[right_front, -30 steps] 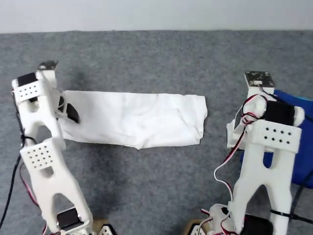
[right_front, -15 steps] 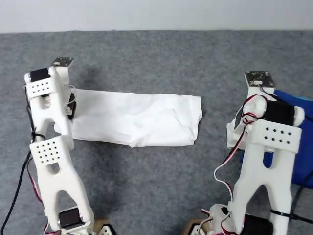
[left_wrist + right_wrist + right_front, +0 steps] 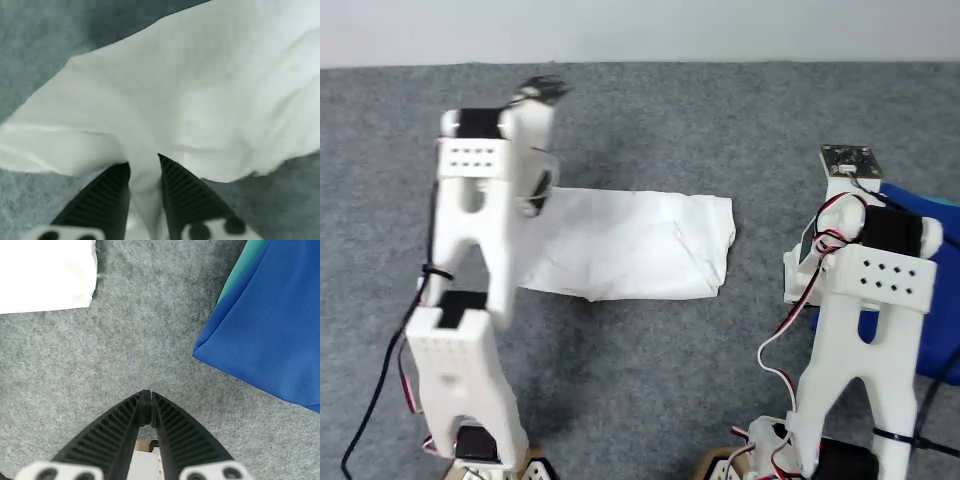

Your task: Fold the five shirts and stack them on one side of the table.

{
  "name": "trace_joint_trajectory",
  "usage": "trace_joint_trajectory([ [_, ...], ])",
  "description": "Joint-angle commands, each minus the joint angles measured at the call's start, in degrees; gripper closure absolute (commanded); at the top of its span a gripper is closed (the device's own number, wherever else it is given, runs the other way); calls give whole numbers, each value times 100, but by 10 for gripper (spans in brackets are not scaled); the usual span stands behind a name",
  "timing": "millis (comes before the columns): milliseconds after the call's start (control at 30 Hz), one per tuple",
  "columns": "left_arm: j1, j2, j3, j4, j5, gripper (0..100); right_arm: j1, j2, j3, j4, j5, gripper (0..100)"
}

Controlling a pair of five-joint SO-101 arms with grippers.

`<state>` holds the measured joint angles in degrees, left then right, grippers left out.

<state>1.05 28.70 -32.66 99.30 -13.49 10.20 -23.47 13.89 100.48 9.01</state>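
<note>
Left gripper point(image 3: 144, 167) clamped narrow on a pinched-up fold of the white fabric shirt point(image 3: 210, 100), one black ribbed finger each side of the cloth. Right gripper point(image 3: 147, 396) closed with tips touching, nothing between them, hanging over the bare grey felt table cover point(image 3: 125, 350). Near it, toward the table's right edge, lies a folded blue mesh-fabric shirt point(image 3: 270, 325) with a teal fabric layer point(image 3: 239, 267) peeking out under its edge, both flat on the felt. In the high view the left arm point(image 3: 470, 250) stands over the white shirt's left end, which is gathered up at the gripper. Rest of that shirt lies as a long folded band across the table's middle, right end crumpled, near the right arm point(image 3: 860, 330) but apart from it. Pale wall strip point(image 3: 640, 30) beyond the felt's far edge
</note>
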Motion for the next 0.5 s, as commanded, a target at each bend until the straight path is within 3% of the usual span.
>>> trace_joint_trajectory([
  [0,765,-835,57,123,9,987,66,-189,-53,180,26,989],
  [200,1776,-941,48,62,334,987,48,-198,-35,180,18,989],
  [467,2497,-932,75,-492,448,987,40,-189,-35,180,18,989],
])
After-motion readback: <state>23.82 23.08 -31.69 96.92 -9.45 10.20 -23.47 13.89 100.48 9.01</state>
